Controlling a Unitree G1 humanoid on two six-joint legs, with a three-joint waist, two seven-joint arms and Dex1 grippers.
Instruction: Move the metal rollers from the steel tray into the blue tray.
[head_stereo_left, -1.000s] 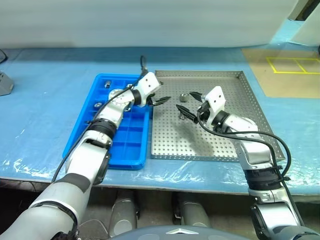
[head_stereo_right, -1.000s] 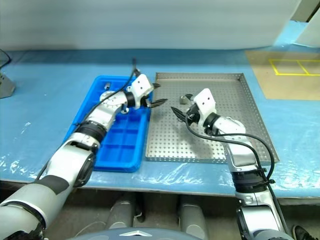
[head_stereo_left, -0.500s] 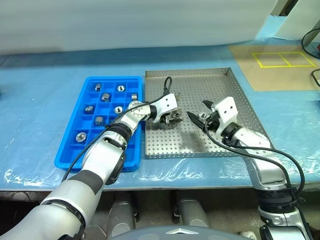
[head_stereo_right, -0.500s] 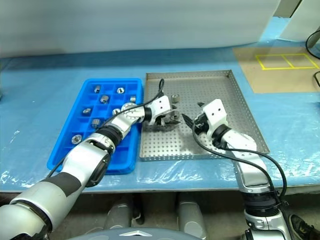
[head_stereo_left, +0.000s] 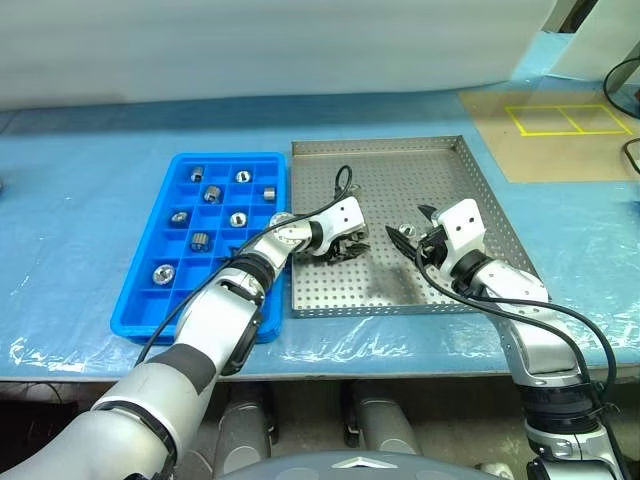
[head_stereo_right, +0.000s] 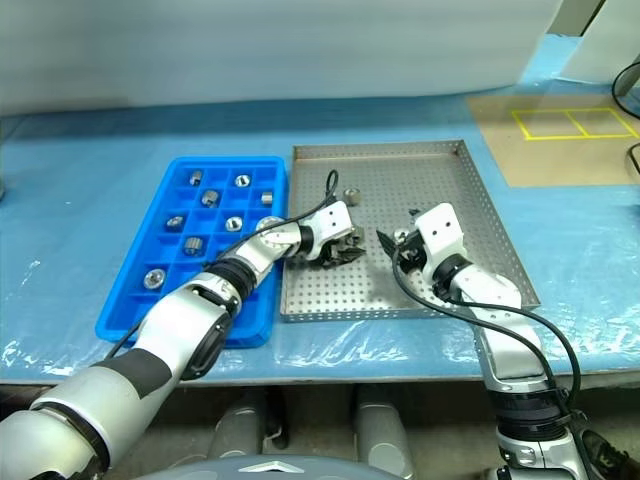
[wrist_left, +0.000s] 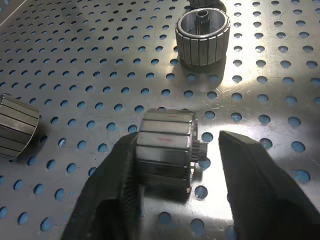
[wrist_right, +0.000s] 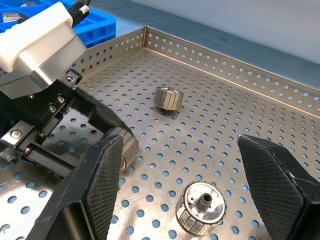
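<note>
Rollers lie in the steel tray (head_stereo_left: 470, 170); left gripper (wrist_left: 181, 150) straddles one roller (wrist_left: 166, 148), fingers half-closed, one touching; right gripper (wrist_right: 185, 165) hangs wide open, empty

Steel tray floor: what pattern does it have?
The steel tray floor is grey metal, perforated with regular rows of small round holes; clearest in the left wrist view.

Eight metal rollers (head_stereo_left: 197, 173) in the blue tray (head_stereo_left: 137, 316)
</note>
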